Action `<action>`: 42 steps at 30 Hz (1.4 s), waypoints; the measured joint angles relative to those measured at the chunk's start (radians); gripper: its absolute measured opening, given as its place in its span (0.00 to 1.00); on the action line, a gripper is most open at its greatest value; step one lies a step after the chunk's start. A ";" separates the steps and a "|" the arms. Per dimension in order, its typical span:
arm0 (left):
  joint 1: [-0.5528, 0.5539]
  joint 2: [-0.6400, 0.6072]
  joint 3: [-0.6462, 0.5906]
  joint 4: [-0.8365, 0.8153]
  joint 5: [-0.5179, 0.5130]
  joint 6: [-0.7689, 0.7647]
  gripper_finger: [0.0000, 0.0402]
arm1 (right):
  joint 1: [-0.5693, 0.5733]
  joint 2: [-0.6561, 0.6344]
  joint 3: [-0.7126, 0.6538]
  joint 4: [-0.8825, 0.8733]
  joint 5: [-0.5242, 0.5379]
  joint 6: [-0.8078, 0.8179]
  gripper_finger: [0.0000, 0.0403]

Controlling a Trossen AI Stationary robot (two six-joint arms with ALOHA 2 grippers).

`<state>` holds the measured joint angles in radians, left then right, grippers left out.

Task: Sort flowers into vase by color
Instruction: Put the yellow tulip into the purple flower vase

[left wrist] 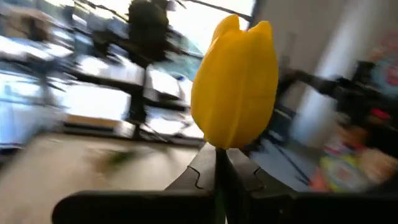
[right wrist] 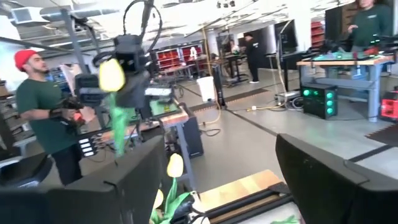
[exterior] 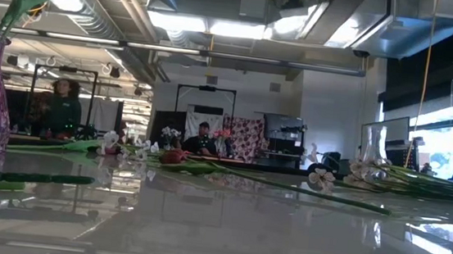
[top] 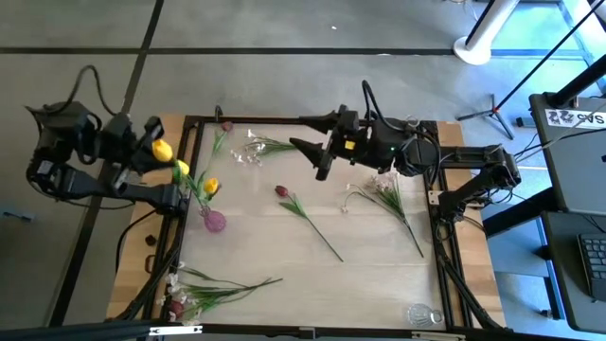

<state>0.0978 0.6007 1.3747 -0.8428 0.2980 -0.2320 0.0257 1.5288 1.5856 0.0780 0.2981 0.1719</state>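
Note:
My left gripper [top: 154, 152] is raised over the table's left edge, shut on a yellow tulip [left wrist: 236, 87], whose head also shows in the high view [top: 163, 150]. A purple vase [top: 214, 222] stands near the left edge with two yellow tulips [top: 208, 186] in it. A dark red tulip [top: 281, 191] lies mid-table with its stem running toward the near edge. White-pink sprays [top: 381, 195] lie right of centre. My right gripper [top: 317, 161] hovers open over the table's far middle, touching nothing. My left gripper pinches the yellow tulip's stem [left wrist: 219, 163] just below the flower head, between its two fingers [left wrist: 199, 171]. The tulip is lifted clear. Its head stands beyond the fingertips, and in the right wrist view the green stem and leaves [right wrist: 118, 124] hang below the gripper.
Another spray [top: 254, 150] and a dark red tulip [top: 225, 125] lie near the far edge. Several more flowers [top: 204, 292] lie at the near left corner. A clear glass vase [top: 423, 314] stands at the near right corner. People stand in the room beyond the table.

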 joint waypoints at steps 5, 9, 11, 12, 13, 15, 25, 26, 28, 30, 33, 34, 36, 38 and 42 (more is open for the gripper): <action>0.000 -0.008 -0.001 -0.080 0.061 0.042 0.00 | 0.000 0.000 0.000 -0.001 0.036 -0.004 0.76; 0.000 -0.033 -0.001 -0.088 0.064 0.097 0.00 | 0.000 0.000 0.000 -0.003 0.075 -0.004 0.76; 0.000 -0.057 -0.001 -0.101 0.054 0.114 0.00 | 0.000 0.000 0.000 -0.004 0.088 -0.004 0.76; 0.000 -0.069 -0.001 -0.108 0.042 0.121 0.00 | 0.000 0.000 0.000 -0.004 0.094 -0.004 0.76; 0.000 -0.080 -0.001 -0.113 0.029 0.130 0.00 | 0.000 0.000 0.000 -0.005 0.098 -0.004 0.76; 0.000 -0.096 -0.001 -0.117 0.009 0.139 0.00 | 0.000 0.000 0.000 -0.006 0.104 -0.003 0.76; 0.000 -0.098 -0.014 -0.136 -0.053 0.189 0.00 | 0.001 0.000 0.000 -0.006 0.129 0.010 0.76; 0.000 -0.104 -0.024 -0.134 -0.063 0.191 0.00 | 0.001 0.000 0.000 -0.006 0.129 0.018 0.76; 0.000 -0.116 -0.053 -0.120 -0.072 0.192 0.00 | 0.001 0.000 0.000 -0.007 0.129 0.034 0.76; 0.000 -0.127 -0.094 -0.096 -0.072 0.192 0.00 | 0.000 0.000 0.000 -0.007 0.131 0.037 0.76; 0.000 -0.145 -0.160 -0.063 -0.072 0.186 0.00 | 0.000 0.000 0.000 -0.007 0.147 0.037 0.76; 0.000 -0.155 -0.178 -0.041 -0.072 0.183 0.00 | 0.000 0.000 0.000 -0.007 0.147 0.038 0.76; 0.000 -0.173 -0.206 -0.016 -0.070 0.181 0.00 | 0.000 0.000 0.000 -0.009 0.147 0.038 0.76; 0.000 -0.179 -0.220 -0.003 -0.072 0.173 0.00 | 0.000 0.000 0.000 -0.014 0.148 0.039 0.76; 0.000 -0.192 -0.236 -0.011 -0.080 0.154 0.00 | 0.000 0.000 0.000 -0.026 0.158 0.040 0.76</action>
<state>0.0978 0.4083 1.1385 -0.8533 0.2184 -0.0778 0.0257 1.5288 1.5856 0.0516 0.4562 0.2122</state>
